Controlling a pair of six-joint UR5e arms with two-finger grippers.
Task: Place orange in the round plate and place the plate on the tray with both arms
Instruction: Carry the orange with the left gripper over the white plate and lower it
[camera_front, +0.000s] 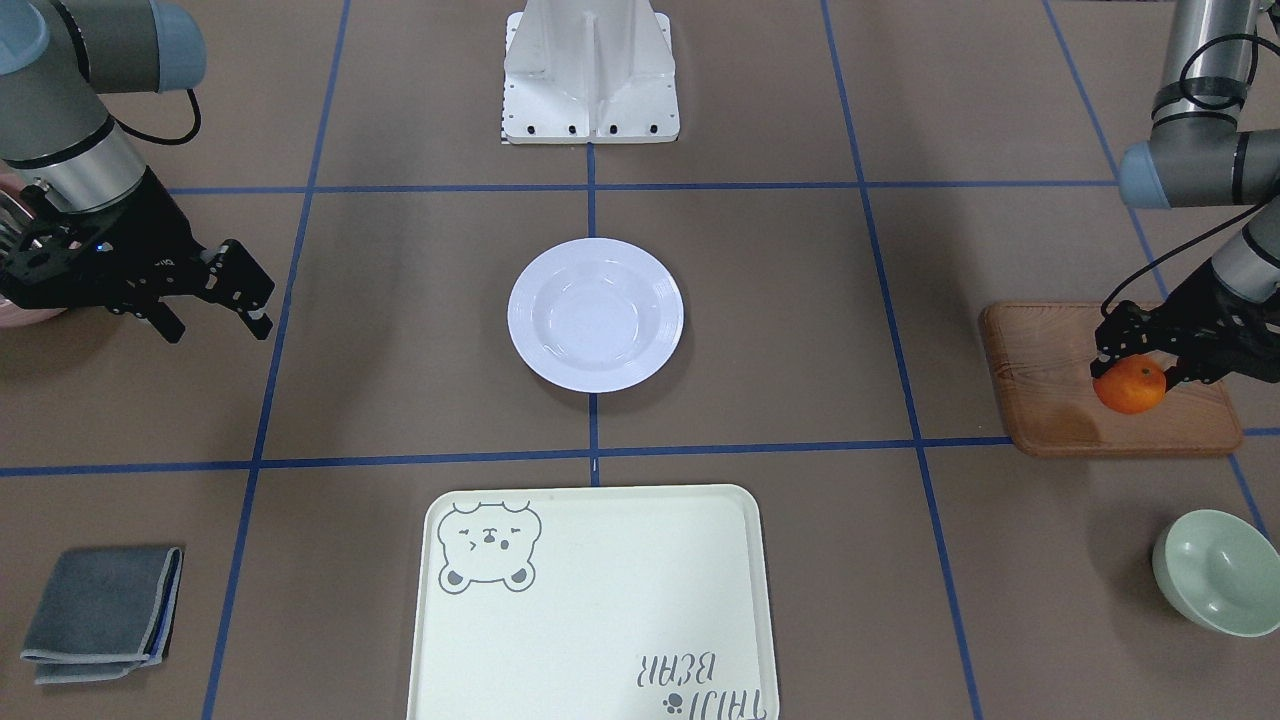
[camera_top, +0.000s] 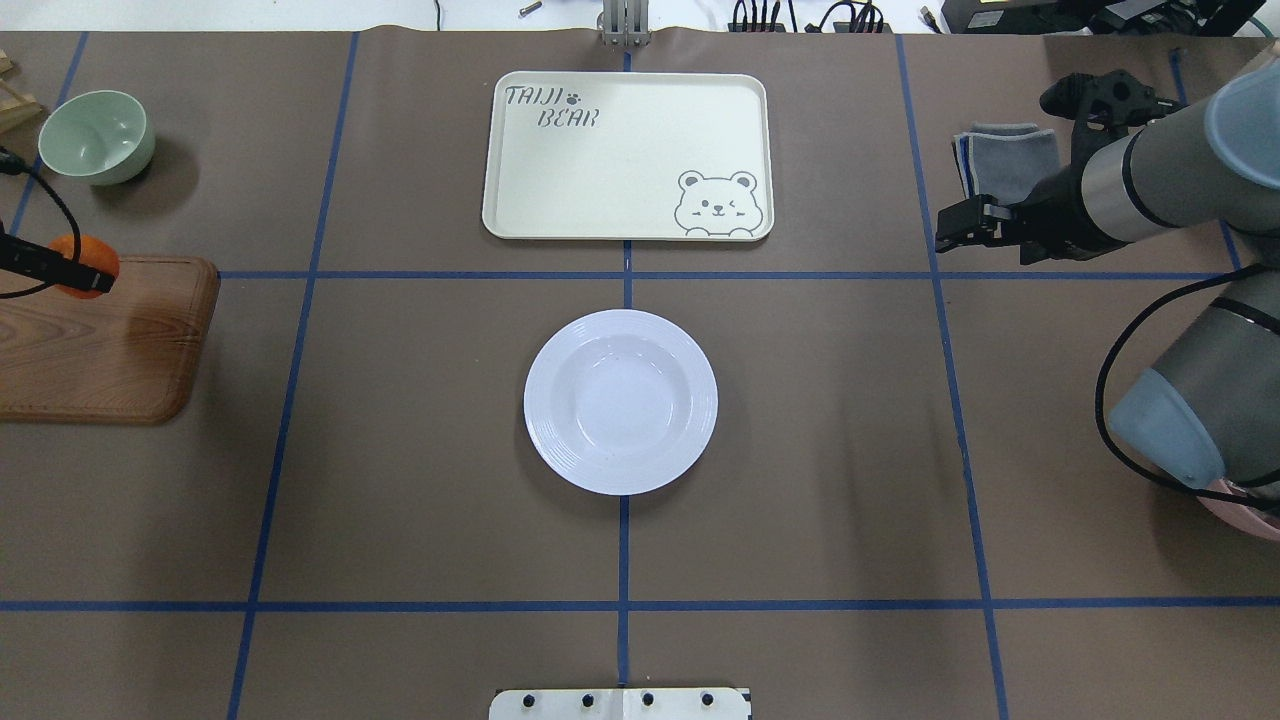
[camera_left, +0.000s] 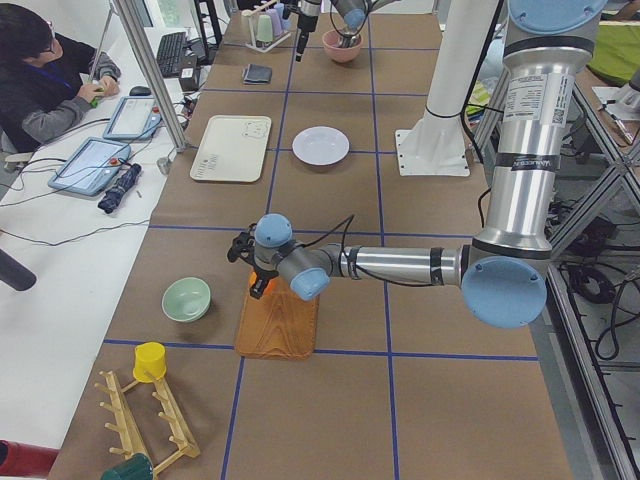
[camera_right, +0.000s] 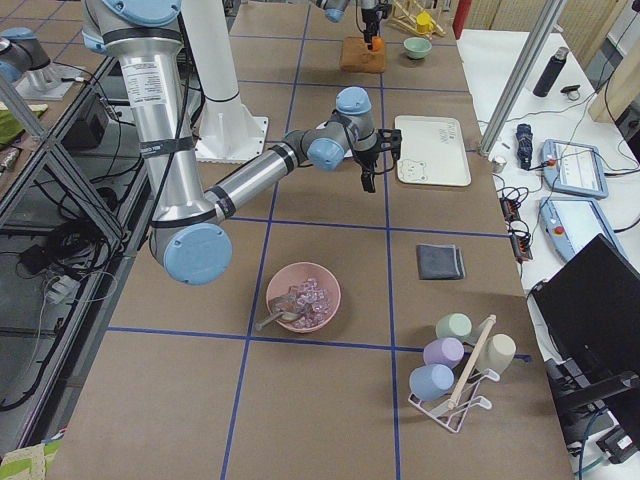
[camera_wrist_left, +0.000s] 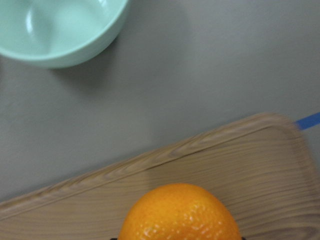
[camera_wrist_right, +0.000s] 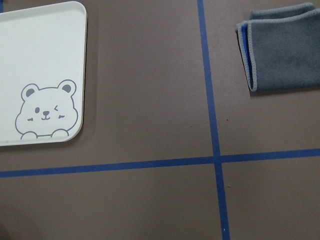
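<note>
**Orange pinched over the board, plate and tray not yet loaded**

We go outward from the robot. Closest in is its white base mount (camera_top: 620, 703) at the table (camera_top: 400, 500) edge. On the robot's right side, close to the base, a pink bowl (camera_right: 336, 290) holds clear chunks and a spoon.

Next out, the round plate (camera_top: 540, 402) sits flat at the table centre, right on the blue centre tape line. It is well apart from both grippers.

Further out on the robot's left, the wooden board (camera_front: 1050, 400) lies flat. The left gripper (camera_front: 1135, 368) is over its far end, jaws pinching the orange (camera_front: 1130, 388) from both sides. The left wrist view shows the orange above the board's wood grain, near its far edge. The orange is held clear of the board. It is well apart from the round plate and from the tray.

At about the same depth on the robot's right, the right gripper (camera_front: 215, 325) hangs above the table with its jaws spread. Its wrist camera looks down on a tape crossing, with the tray's bear corner on one side and the cloth on the other.

Furthest out, the tray (camera_top: 620, 160) lies flat on the centre line, beyond the plate and apart from it, lettering at the far left corner and bear face at the near right. The folded grey cloth (camera_top: 1010, 160) lies to its right, just past the right gripper. The green bowl (camera_top: 97, 135) stands upright at the far left, near the board's far end.
</note>
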